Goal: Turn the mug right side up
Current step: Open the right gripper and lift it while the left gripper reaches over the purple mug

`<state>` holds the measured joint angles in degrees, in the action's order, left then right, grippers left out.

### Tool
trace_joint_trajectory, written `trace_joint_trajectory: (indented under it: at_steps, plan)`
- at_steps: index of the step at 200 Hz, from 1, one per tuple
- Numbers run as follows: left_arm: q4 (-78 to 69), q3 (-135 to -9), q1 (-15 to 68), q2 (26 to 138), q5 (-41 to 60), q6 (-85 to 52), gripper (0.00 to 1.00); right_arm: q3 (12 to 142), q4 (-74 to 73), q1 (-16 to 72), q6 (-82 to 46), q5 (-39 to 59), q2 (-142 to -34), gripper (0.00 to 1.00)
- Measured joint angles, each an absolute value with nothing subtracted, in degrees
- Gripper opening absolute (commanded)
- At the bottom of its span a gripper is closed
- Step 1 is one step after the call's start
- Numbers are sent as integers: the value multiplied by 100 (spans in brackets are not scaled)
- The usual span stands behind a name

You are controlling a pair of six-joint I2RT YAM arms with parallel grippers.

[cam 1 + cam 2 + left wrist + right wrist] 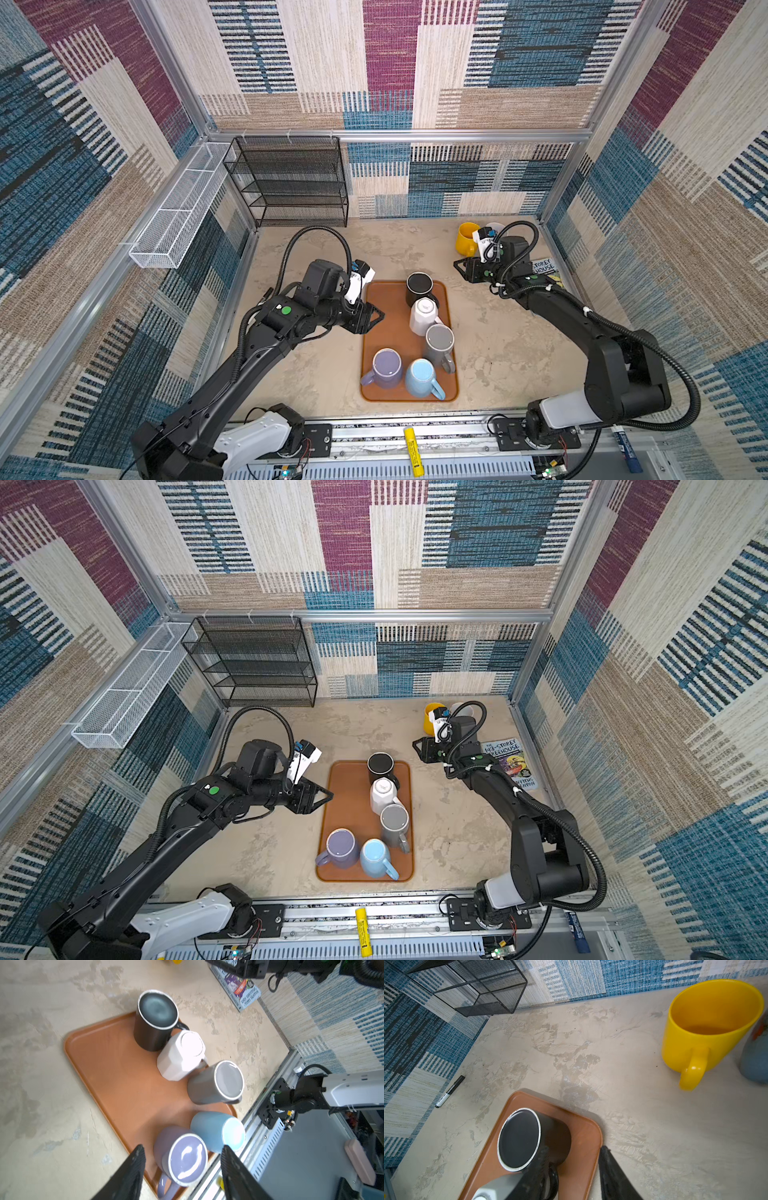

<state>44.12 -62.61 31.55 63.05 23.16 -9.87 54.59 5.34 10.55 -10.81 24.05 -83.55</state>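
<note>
Left wrist view shows the left gripper [182, 1148] with its jaws spread well apart and holding nothing. Its two fingers [133, 1169] frame the purple mug [185, 1159] without touching it. In both top views that mug stands bottom-up at the 7 o'clock corner of the brown tray [388, 332], and this gripper hangs over the tray's 9 o'clock side. The right gripper [460, 266] hovers just off the tray's 1 o'clock corner, near the upturned black mug [419, 284]. Both of its fingers show, and it is partly open.
</note>
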Motion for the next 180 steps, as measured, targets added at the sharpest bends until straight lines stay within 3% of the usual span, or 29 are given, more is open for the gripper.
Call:
trace_joint_trajectory:
  at_steps: [53,180]
  plan:
    - [4923,-5647,3767,6228,2473,-1485,63,5428,429,1055,-1087,2447,-8348,43]
    - [5231,-5065,4746,6746,1732,-2235,68,5367,416,1052,-1033,2440,-8270,44]
